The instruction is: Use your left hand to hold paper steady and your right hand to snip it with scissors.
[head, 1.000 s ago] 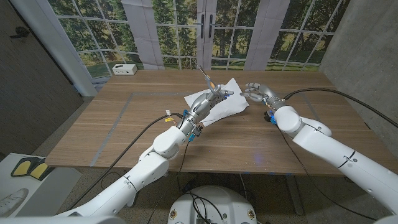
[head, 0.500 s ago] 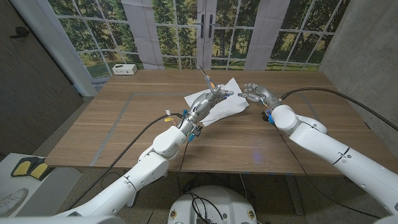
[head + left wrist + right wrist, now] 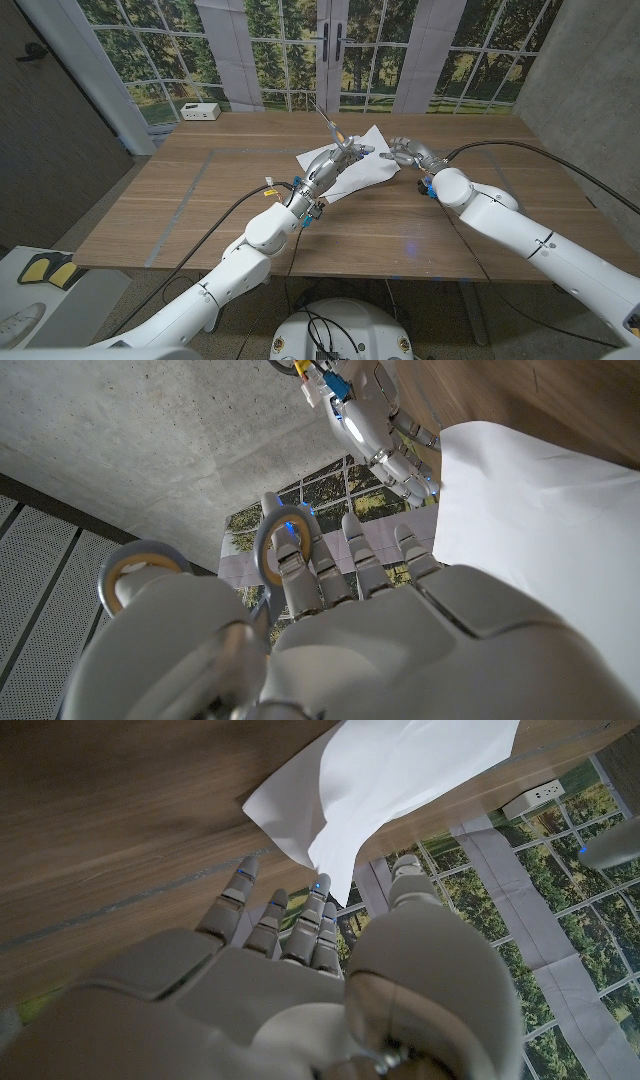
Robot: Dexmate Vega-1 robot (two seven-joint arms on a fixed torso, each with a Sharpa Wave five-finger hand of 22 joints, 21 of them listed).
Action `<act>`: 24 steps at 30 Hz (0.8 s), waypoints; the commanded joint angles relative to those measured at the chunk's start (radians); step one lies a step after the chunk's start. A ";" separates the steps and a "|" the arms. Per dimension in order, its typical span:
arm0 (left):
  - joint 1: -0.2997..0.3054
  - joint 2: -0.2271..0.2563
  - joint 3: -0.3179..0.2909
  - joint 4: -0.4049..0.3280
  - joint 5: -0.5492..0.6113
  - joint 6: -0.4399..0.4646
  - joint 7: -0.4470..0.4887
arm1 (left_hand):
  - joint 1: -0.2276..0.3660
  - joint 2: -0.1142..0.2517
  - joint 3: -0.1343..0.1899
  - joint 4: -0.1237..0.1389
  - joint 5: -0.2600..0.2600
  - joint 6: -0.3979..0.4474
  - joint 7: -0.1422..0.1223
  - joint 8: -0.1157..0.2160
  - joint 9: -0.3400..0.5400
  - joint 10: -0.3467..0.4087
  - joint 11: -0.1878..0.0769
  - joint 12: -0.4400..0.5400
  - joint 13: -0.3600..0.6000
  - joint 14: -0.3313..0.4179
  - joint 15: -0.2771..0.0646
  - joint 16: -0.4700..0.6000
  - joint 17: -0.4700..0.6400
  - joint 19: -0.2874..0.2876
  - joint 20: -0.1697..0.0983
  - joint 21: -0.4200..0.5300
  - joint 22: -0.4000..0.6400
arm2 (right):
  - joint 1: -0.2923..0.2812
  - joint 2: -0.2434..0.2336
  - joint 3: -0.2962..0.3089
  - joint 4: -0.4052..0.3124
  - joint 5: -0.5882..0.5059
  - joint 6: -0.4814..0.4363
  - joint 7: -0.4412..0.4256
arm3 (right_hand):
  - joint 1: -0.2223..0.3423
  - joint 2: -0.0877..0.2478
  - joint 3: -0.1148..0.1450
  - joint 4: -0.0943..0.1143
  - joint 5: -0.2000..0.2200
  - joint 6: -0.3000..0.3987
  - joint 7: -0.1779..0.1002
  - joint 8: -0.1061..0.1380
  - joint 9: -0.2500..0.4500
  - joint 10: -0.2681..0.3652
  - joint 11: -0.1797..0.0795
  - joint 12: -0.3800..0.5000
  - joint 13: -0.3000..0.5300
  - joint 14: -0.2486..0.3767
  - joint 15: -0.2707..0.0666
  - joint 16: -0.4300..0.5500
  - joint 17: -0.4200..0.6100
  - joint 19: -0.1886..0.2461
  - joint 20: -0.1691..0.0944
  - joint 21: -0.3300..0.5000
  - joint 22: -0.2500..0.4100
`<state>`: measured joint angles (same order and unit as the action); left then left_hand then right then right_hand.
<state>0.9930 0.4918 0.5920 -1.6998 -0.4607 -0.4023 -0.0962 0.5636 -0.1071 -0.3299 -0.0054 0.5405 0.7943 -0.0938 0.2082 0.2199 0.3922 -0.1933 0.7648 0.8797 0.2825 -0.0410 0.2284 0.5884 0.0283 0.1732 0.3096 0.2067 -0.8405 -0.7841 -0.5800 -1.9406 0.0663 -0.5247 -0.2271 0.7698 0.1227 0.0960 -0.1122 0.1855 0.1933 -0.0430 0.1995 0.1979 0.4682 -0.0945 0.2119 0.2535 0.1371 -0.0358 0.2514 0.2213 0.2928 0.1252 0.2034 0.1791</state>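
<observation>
A long wooden table (image 3: 200,200) with a matte brown grain and pale inlaid lines stood before a wall printed with window panes and forest, grey concrete at the right side. A small white box (image 3: 201,111) sat near the table's far left corner.

The paper (image 3: 368,168), a thin white sheet with crisp straight edges and one sharp corner lifted off the wood, lay at the middle of the table's far half. In the right wrist view that paper (image 3: 390,780) showed smooth and slightly bowed, its pointed corner hanging just beyond the fingertips (image 3: 318,886).

The left hand (image 3: 333,160), of glossy grey and white shell segments, rested over the paper's left part and held the scissors (image 3: 330,126). In the left wrist view their rounded grey handle loops with pale yellowish inner lining (image 3: 135,572) sat wrapped by the hand (image 3: 400,650), fingers threaded through them; the slim metal blades pointed up and away in the head view, and whether they were parted could not be told.

The right hand (image 3: 405,152) hovered just beside the paper's right edge, fingers loosely curled and apart, gripping nothing; whether it touched the sheet could not be told.
</observation>
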 commanded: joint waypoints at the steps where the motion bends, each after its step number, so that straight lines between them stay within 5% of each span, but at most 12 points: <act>1: 0.007 -0.002 -0.008 -0.002 -0.001 -0.009 0.010 | 0.000 0.011 0.000 0.003 0.000 -0.020 0.020 0.000 0.003 0.006 -0.009 0.000 0.000 -0.003 -0.070 0.001 0.002 0.002 0.005 -0.003 0.005 | 0.024 0.002 -0.028 0.018 -0.017 -0.010 0.013 | -0.008 -0.001 -0.003 0.000 0.007 -0.013 -0.002 -0.003 0.003 0.008 -0.004 0.007 0.006 0.008 -0.002 0.006 0.003 0.003 0.002 0.000 0.004; 11: 0.003 0.000 -0.008 -0.001 0.000 -0.008 0.005 | 0.005 0.016 0.001 0.005 -0.002 -0.022 0.021 0.000 0.003 0.008 -0.010 0.002 0.000 -0.001 -0.074 0.000 0.000 0.004 0.001 -0.003 0.005 | 0.009 0.008 -0.012 0.009 -0.023 -0.002 -0.022 | -0.007 0.001 -0.002 -0.001 0.008 -0.009 -0.005 0.002 0.004 0.001 -0.010 0.007 0.012 0.020 -0.007 0.013 0.004 0.006 0.004 0.002 0.004; 15: -0.002 -0.001 -0.006 0.003 0.000 -0.006 0.002 | 0.006 0.018 0.001 0.005 -0.003 -0.022 0.020 0.000 0.003 0.008 -0.010 0.003 0.001 -0.002 -0.074 -0.001 0.000 0.005 0.002 -0.003 0.005 | 0.001 0.010 -0.003 0.008 -0.015 0.001 -0.028 | -0.002 0.004 0.000 -0.006 0.009 -0.004 -0.032 0.006 0.005 -0.027 -0.025 0.001 0.021 0.053 0.002 0.028 0.006 0.027 0.020 0.010 0.004; 24: -0.007 -0.003 -0.006 0.011 -0.004 -0.004 -0.003 | 0.008 0.020 0.000 0.007 -0.004 -0.022 0.018 0.000 0.004 0.007 -0.013 0.004 0.002 0.001 -0.073 -0.001 -0.001 0.006 0.003 -0.004 0.005 | -0.004 0.016 -0.001 0.011 -0.015 0.004 -0.042 | 0.013 0.005 0.006 -0.017 0.008 -0.005 -0.057 0.010 0.006 -0.080 -0.042 -0.005 0.035 0.181 -0.070 0.083 0.015 0.047 0.025 0.012 0.003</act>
<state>0.9928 0.4908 0.5852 -1.6983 -0.4608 -0.4099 -0.0929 0.5663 -0.0939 -0.3300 -0.0054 0.5405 0.7943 -0.0938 0.2082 0.2210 0.3923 -0.1934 0.7607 0.8799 0.2825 -0.0410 0.2285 0.5886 0.0283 0.1731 0.3096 0.2067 -0.8376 -0.7744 -0.5872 -1.9291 0.0478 -0.5239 -0.2467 0.7702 0.1230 0.1046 -0.1208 0.1855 0.1838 -0.0934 0.2037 0.2021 0.4012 -0.1394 0.2119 0.2850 0.2877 -0.0403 0.3203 0.2304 0.3290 0.1538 0.2081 0.1791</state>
